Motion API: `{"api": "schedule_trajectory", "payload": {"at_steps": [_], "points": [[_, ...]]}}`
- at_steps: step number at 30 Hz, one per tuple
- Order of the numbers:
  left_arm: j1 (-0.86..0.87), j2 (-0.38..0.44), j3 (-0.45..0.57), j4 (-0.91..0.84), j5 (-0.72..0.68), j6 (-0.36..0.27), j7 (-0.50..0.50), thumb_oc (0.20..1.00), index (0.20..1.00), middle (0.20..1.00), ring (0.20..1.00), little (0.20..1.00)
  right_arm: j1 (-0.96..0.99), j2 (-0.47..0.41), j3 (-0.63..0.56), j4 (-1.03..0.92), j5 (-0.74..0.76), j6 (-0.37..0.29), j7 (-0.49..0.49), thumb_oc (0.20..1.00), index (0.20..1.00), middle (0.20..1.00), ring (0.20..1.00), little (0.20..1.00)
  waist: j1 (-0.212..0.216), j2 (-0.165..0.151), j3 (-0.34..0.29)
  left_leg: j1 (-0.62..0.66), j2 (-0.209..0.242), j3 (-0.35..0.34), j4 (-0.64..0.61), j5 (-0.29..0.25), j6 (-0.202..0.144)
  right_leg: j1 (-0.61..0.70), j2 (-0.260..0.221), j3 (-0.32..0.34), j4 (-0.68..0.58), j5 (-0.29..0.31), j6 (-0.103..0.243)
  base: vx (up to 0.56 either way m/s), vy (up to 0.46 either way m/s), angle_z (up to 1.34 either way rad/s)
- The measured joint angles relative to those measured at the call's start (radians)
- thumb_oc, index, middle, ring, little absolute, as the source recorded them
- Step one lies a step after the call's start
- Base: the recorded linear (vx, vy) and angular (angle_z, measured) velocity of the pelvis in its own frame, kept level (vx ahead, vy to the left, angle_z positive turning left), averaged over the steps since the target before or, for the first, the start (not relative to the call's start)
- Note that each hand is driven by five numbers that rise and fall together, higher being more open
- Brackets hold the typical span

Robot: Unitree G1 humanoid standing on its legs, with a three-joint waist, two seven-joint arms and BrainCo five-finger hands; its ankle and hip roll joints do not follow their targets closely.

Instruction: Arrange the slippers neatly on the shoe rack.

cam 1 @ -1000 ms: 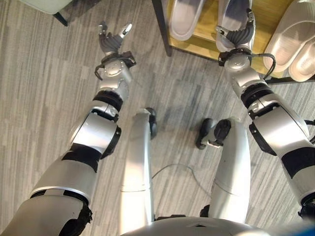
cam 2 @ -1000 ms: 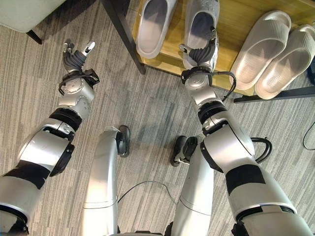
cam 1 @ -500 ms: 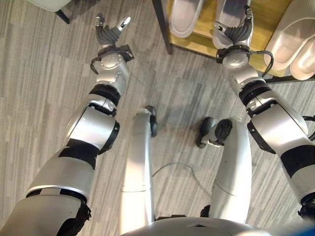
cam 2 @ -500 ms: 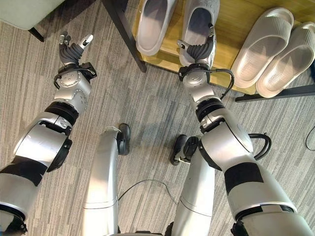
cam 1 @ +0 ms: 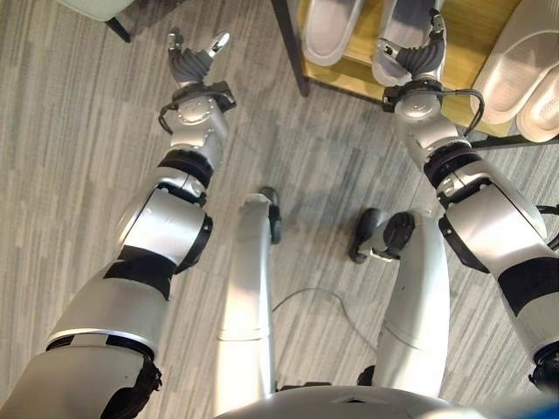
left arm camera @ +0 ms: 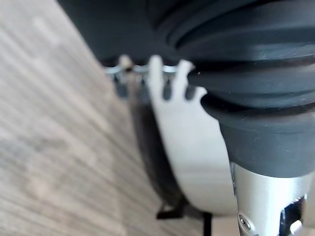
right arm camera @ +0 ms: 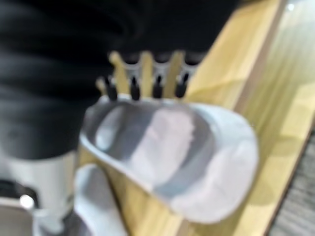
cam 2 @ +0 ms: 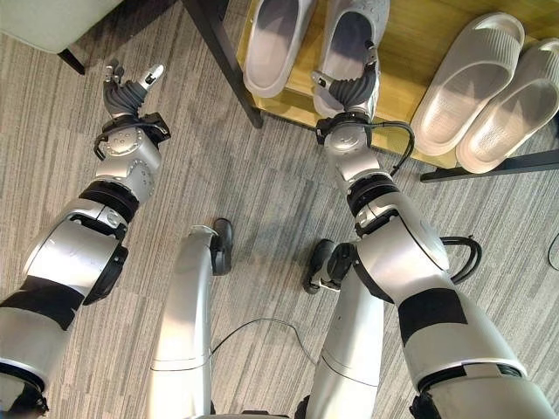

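Note:
Two grey slippers lie side by side on the wooden shoe rack (cam 2: 410, 35): one on the left (cam 2: 272, 39) and one on the right (cam 2: 349, 30). My right hand (cam 2: 348, 87) is at the heel of the right one (right arm camera: 172, 157). Its straight fingers (right arm camera: 155, 73) rest on the heel rim and the thumb is beside the heel. A pair of pale cream slippers (cam 2: 467, 83) (cam 2: 515, 105) lies further right on the same shelf. My left hand (cam 2: 127, 92) hangs open over the floor to the left of the rack, holding nothing.
The rack's dark leg (cam 2: 214, 44) stands between my two hands. A pale piece of furniture on dark legs (cam 2: 44, 22) sits at the far left, close to my left hand. Striped grey flooring (cam 2: 262, 175) spreads in front of the rack.
My right hand has moved a little further in along the shelf with the grey slipper's heel. The left hand has moved slightly forward and stays open.

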Motion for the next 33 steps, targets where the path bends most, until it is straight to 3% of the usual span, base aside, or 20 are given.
{"api": "schedule_trajectory", "payload": {"at_steps": [24,33], "points": [[-0.038,0.0,0.0,0.044,-0.001,0.014,-0.023,1.0,1.0,1.0,1.0,1.0,-0.034,0.033,0.103,0.029,-0.003,0.011,0.053,1.0,1.0,1.0,1.0,1.0,0.001,0.007,-0.011,-0.014,-0.005,-0.025,-0.02,0.02,-0.006,-0.001,-0.008,-0.032,-0.009,0.002,-0.017,0.0,-0.001,0.01],[-0.017,-0.003,0.002,0.035,0.001,0.013,-0.022,1.0,1.0,1.0,1.0,1.0,-0.03,0.024,0.076,0.039,-0.116,0.037,0.061,1.0,1.0,1.0,1.0,1.0,-0.002,0.007,-0.033,-0.029,-0.006,-0.037,-0.031,0.028,-0.008,-0.007,-0.008,-0.048,-0.025,0.01,-0.024,-0.01,0.005,-0.01]]}}
